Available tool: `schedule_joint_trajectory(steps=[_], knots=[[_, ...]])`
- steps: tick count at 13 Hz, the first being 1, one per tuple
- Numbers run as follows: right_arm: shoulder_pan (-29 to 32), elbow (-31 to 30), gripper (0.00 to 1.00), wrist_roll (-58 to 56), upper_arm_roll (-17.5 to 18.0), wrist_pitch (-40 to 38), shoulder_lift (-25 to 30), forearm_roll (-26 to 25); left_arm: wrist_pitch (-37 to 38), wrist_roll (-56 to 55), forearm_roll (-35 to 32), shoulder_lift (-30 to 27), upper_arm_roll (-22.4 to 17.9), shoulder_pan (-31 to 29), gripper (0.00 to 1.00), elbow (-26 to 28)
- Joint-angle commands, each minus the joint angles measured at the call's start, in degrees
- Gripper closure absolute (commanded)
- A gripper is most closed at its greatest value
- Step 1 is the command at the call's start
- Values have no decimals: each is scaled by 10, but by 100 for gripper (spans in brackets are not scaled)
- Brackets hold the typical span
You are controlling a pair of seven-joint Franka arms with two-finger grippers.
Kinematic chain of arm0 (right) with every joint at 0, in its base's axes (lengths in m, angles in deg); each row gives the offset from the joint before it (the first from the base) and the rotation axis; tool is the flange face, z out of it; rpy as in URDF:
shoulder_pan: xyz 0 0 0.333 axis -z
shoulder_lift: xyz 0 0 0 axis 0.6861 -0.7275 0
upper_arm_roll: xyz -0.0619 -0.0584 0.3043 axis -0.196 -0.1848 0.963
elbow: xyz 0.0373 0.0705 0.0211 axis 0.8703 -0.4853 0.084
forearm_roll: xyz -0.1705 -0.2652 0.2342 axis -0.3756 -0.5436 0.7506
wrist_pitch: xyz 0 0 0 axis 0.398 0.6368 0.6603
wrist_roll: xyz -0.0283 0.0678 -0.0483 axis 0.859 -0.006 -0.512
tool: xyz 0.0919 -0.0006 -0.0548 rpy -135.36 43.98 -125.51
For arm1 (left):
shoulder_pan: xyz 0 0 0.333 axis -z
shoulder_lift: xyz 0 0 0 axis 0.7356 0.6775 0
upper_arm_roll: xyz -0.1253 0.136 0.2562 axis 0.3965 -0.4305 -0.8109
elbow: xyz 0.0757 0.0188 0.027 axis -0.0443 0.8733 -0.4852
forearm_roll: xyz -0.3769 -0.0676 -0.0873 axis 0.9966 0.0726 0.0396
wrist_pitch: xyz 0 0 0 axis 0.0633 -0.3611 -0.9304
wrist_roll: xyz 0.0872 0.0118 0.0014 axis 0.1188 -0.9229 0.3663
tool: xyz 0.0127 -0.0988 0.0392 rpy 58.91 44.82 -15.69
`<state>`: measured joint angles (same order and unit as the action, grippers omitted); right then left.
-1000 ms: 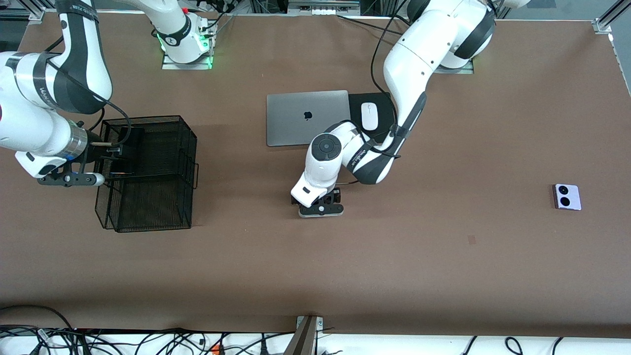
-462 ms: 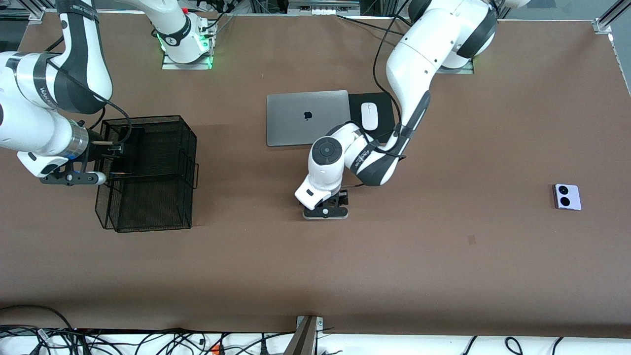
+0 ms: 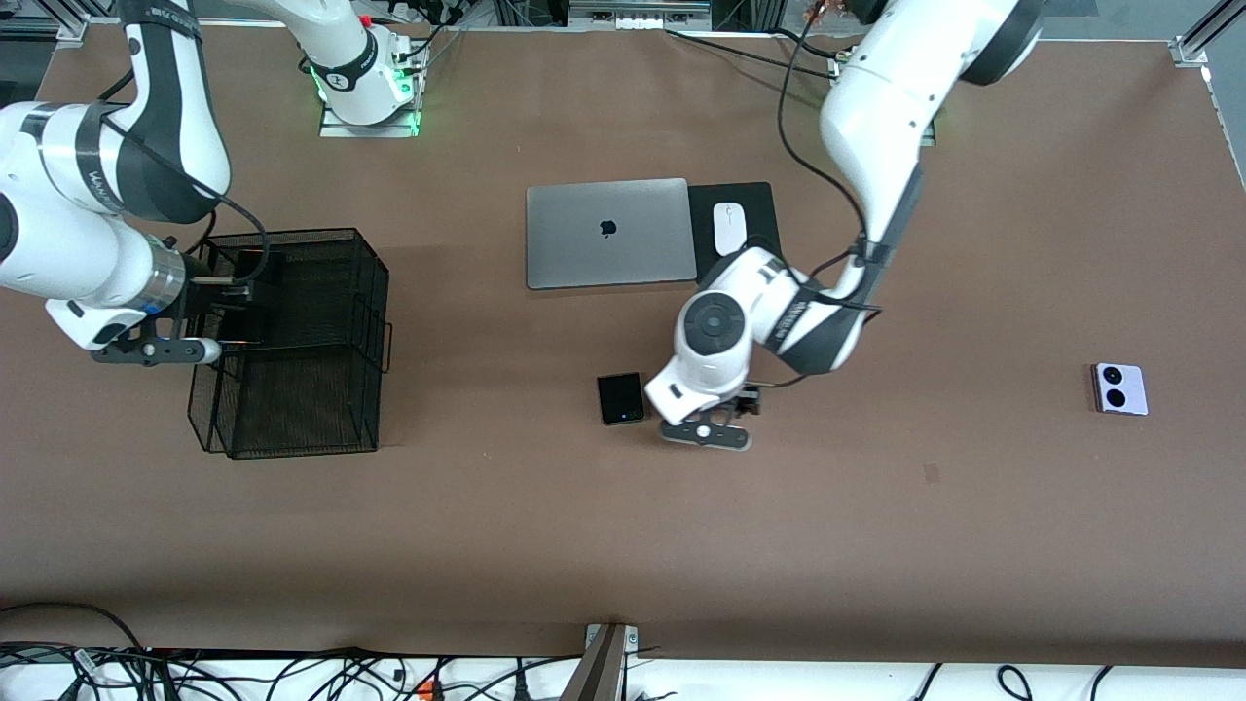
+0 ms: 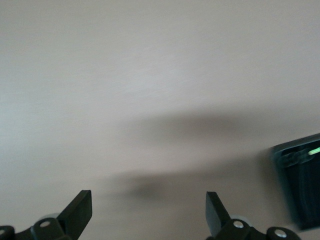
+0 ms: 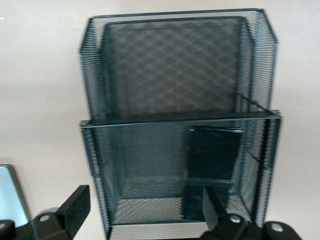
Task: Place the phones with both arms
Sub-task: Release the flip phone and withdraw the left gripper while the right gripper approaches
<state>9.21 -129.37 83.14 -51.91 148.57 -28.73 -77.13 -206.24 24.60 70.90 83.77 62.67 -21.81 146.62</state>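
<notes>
Since a second ago the left gripper (image 3: 708, 431) has moved away toward the left arm's end of the surface (image 3: 876, 545), and the black flip phone (image 3: 621, 398), which it covered before, now lies bare just beside it. Its fingers stand wide and hold nothing. The right gripper (image 3: 156, 350) has stayed at the black mesh basket (image 3: 292, 341), also wide and empty.

The front view shows the basket only as dark mesh. The right wrist view looks into it: a long black phone (image 5: 212, 167) leans upright in the compartment nearer to this gripper, while the other compartment holds nothing visible. In the left wrist view the flip phone is cut off at the edge and blurred.

The silver laptop (image 3: 608, 232) lies farther from the front camera than the flip phone, and the white mouse (image 3: 729, 228) is beside it on a black pad (image 3: 764, 209). The lilac-white phone (image 3: 1119, 388) lies well apart from the flip phone, toward the left arm's end.
</notes>
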Motion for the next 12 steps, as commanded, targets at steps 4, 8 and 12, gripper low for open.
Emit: schedule_joint_trajectory(steps=[4,8,12], knots=[[-125,91,1,156,13,-4,-55,34,81,229,-9,-172,6,-129,0,166],[-166,115,1,182,81,156,-150,77,121,311,-20,-199,0,-178,0,166],[-165,355,1,187,126,163,-348,145,130,408,-68,-227,0,-244,0,175]])
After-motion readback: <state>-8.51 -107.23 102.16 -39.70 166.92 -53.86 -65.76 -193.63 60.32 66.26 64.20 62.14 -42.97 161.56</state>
